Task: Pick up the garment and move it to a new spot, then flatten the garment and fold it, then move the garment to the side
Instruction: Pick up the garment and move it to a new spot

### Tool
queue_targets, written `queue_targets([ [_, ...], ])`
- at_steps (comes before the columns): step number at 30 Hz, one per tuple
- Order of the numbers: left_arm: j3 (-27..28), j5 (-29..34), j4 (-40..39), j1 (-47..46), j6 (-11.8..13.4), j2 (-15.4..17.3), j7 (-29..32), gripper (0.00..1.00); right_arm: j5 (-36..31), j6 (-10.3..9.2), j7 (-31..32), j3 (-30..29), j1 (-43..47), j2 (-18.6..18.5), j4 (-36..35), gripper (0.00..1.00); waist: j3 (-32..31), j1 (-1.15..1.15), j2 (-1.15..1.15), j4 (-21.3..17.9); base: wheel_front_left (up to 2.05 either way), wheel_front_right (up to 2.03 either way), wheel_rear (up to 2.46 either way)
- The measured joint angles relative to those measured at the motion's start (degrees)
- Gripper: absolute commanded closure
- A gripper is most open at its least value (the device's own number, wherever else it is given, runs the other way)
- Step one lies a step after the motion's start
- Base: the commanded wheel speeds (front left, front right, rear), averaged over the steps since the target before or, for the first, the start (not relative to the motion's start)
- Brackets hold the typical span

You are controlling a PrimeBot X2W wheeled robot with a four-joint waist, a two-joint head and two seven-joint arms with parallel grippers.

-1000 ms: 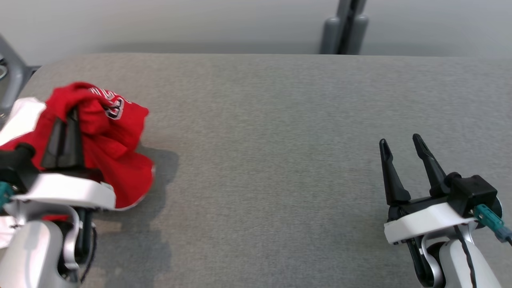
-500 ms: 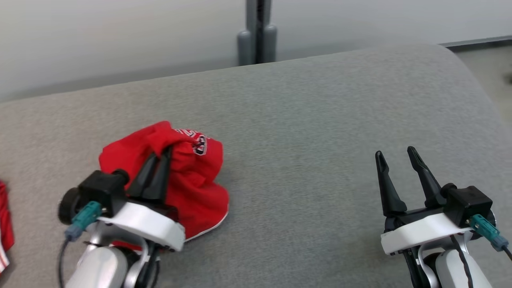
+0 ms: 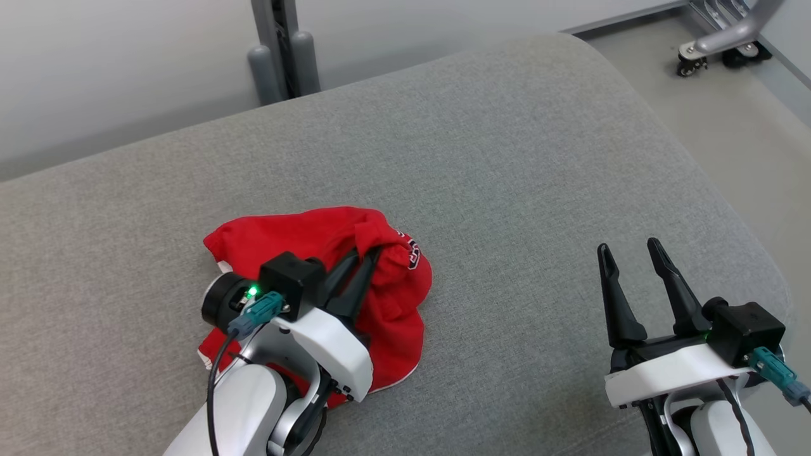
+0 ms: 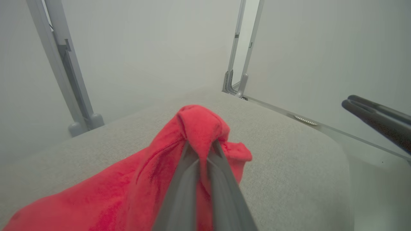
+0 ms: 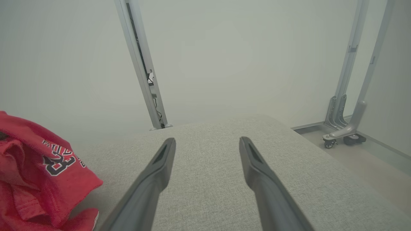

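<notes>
The garment [image 3: 298, 237] is a crumpled red jersey with dark lettering, bunched on the grey padded table [image 3: 507, 158] left of centre in the head view. My left gripper [image 3: 370, 253] is shut on a raised fold of it; in the left wrist view the left gripper [image 4: 200, 147] pinches a red peak of the garment [image 4: 199, 125], and the cloth trails down to the left. My right gripper [image 3: 627, 247] stands open over bare table at the lower right. In the right wrist view the right gripper [image 5: 207, 141] holds nothing, and the garment [image 5: 35, 173] lies at its left.
The table's rounded right end [image 3: 747, 240] is close beside my right gripper, with floor beyond it. A grey upright post [image 3: 282, 57] stands behind the table. A wheeled frame foot [image 3: 703, 50] sits on the floor at the far right.
The head view has swung right along the table. My left gripper, still shut on the garment, has carried it rightward, closer to my right gripper, which has also moved.
</notes>
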Motion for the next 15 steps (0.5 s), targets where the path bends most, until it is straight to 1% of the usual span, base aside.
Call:
queue_targets([
  [3,-0.99,-0.18,3.59,-0.82,-1.12,-0.62,0.31,1.0,0.15,0.0,-0.22,-0.13,-0.01,0.02,0.33,0.0,0.93,0.0,0.0,-0.79,0.0,0.0,0.0],
  [4,-1.27,-0.2,4.54,-0.88,-1.2,-0.89,0.37,0.75,0.15,0.0,-0.4,-0.25,-0.01,0.02,0.41,0.0,1.2,0.0,0.0,-0.85,0.0,0.0,0.0],
  [5,-1.42,-0.22,5.38,-0.89,-1.25,-1.16,0.11,0.0,0.15,0.0,-0.54,-0.45,-0.01,0.03,0.51,0.0,1.34,0.0,0.0,-0.79,0.0,0.0,0.0],
  [10,-2.34,-0.38,7.03,-1.35,-2.13,-2.14,-1.96,0.0,0.12,0.0,-0.7,-1.12,-0.05,0.01,0.9,0.0,1.29,0.0,0.0,1.11,0.0,0.0,0.0],
  [15,-1.87,-0.68,6.58,-0.25,-2.14,-2.04,-5.25,0.0,-0.35,0.0,-0.68,-1.27,-0.13,0.01,0.96,0.0,0.56,0.0,0.0,4.19,0.0,0.0,0.0],
])
